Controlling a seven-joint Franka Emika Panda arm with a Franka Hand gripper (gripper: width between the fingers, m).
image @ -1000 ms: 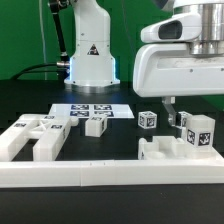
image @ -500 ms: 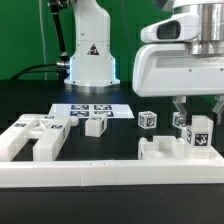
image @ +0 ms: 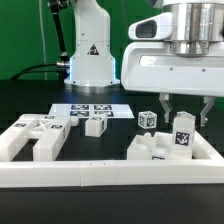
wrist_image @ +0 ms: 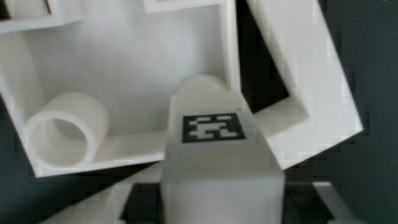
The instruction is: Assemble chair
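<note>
The chair is in loose white parts. My gripper (image: 185, 113) hangs at the exterior view's right, shut on an upright white chair piece (image: 183, 135) that carries a square tag. In the wrist view the same piece (wrist_image: 215, 130) runs up between my dark fingers (wrist_image: 178, 200). Under and around it lies a larger white chair panel (image: 150, 150), which in the wrist view shows a frame shape (wrist_image: 107, 60) with a round peg (wrist_image: 63, 135). I cannot tell whether the held piece touches the panel.
A blocky white chair part (image: 35, 137) lies at the exterior view's left. Two small tagged cubes (image: 95, 125) (image: 148, 119) sit mid-table near the marker board (image: 88, 108). The low white border rail (image: 100, 173) runs along the front. The robot base (image: 90, 55) stands behind.
The jaws have closed on the upright tagged piece. The gripper has moved toward the exterior view's left, and the piece and the panel below have shifted left with it.
</note>
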